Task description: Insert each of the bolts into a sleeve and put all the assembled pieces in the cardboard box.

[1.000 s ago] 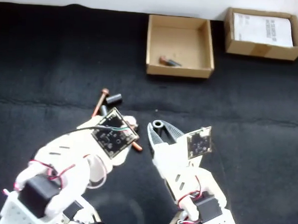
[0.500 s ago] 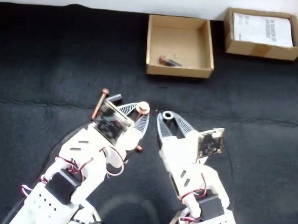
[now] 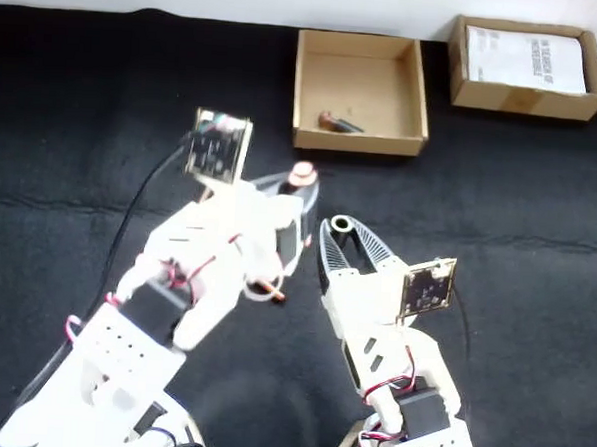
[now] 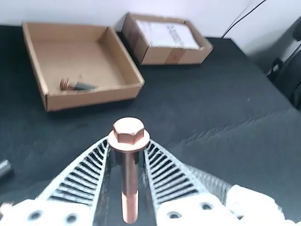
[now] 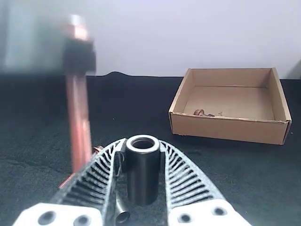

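My left gripper is shut on a copper bolt, its hex head at the fingertips. In the high view the left gripper sits just left of and slightly beyond my right gripper. The right gripper is shut on an upright dark sleeve whose open end faces up. The right wrist view shows the held bolt standing beside the sleeve, apart from it. The cardboard box beyond holds one assembled piece.
A second cardboard box with a printed sheet stands at the back right. A loose bolt tip pokes out under the left arm, and a loose sleeve lies on the black cloth below the right gripper. Another sleeve lies nearby.
The left arm has swung forward with the bolt, bringing it next to the sleeve. The right gripper has edged forward with the sleeve.
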